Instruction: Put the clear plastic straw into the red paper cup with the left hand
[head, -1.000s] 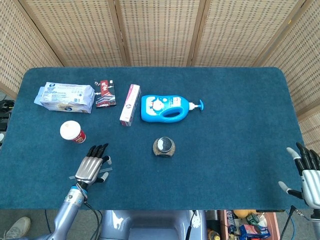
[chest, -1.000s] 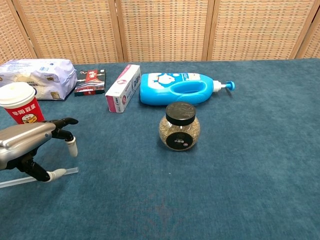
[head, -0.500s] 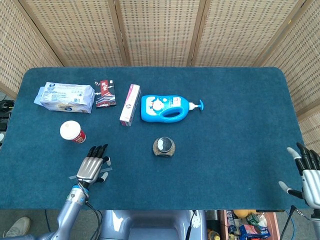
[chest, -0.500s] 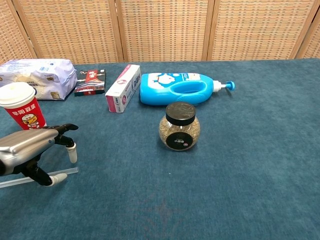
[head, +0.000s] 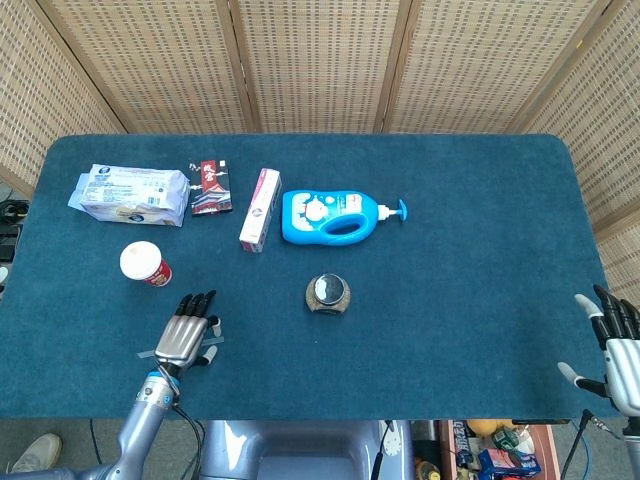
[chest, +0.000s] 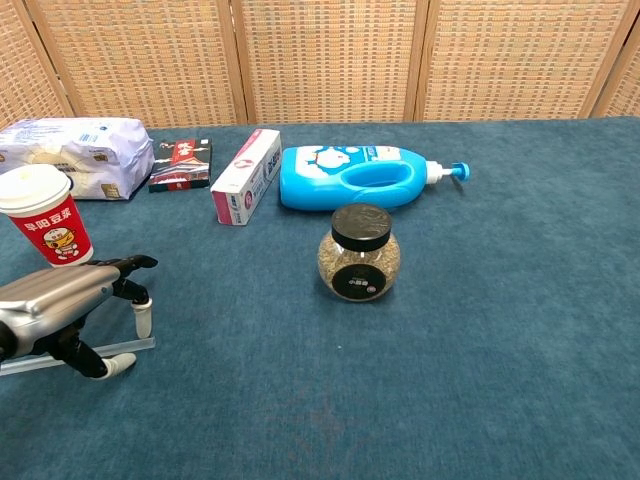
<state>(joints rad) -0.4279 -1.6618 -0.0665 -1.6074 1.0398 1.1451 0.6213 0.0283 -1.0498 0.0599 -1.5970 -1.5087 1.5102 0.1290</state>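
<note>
The clear plastic straw (chest: 60, 357) lies flat near the table's (head: 480, 300) front-left corner, its long axis running roughly along the front edge, with the left hand (head: 186, 336) lowered over it, fingers curved down around it and fingertips at the cloth; whether they actually grip it I cannot tell. The red paper cup (head: 145, 264) stands upright just behind that hand, toward the left edge, and the stretch of surface between them is bare. The right hand (head: 618, 350) hangs with fingers spread, holding nothing, off the front-right corner, with a wide bare stretch of table between it and the small jar (head: 327, 293) near the middle.
</note>
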